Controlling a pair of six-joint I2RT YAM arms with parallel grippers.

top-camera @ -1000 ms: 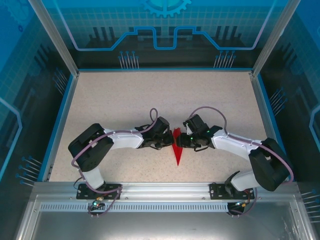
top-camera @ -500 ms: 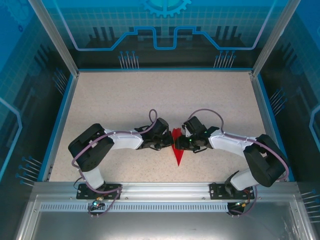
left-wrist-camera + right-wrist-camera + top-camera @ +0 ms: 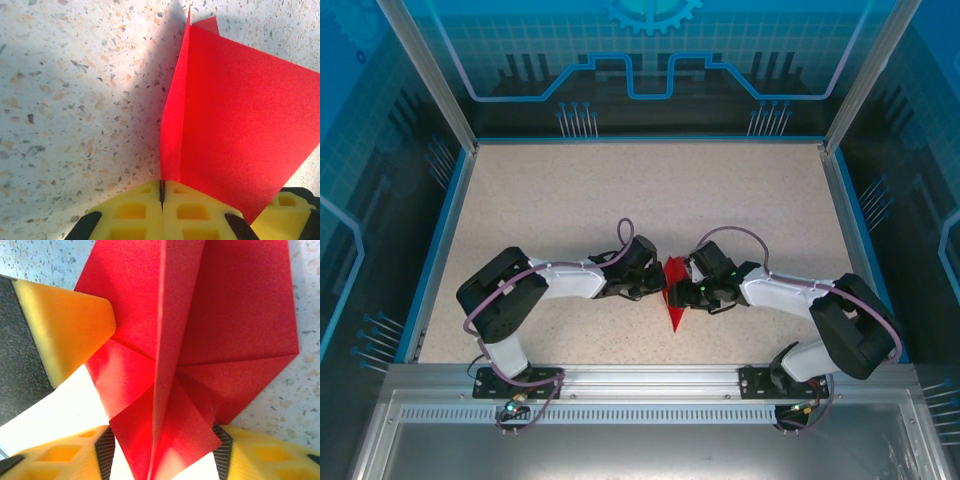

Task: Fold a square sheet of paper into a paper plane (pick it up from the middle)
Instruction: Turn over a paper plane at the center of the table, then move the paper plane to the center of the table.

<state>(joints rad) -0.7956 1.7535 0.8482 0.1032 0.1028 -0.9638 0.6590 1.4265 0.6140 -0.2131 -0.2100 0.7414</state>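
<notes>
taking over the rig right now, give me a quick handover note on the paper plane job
Left gripper: shut at the left edge of the red paper plane.
Right gripper: jaws apart, with the plane's folded layers between its fingers. It does not seem to be clamping.
Plane: between the two grippers near the middle of the table, pointed end toward the arm bases.
Done: the sheet is folded into a pointed dart with a ridge.
Left: the flaps look partly open, so probably finish the creases, then set it down.
</notes>
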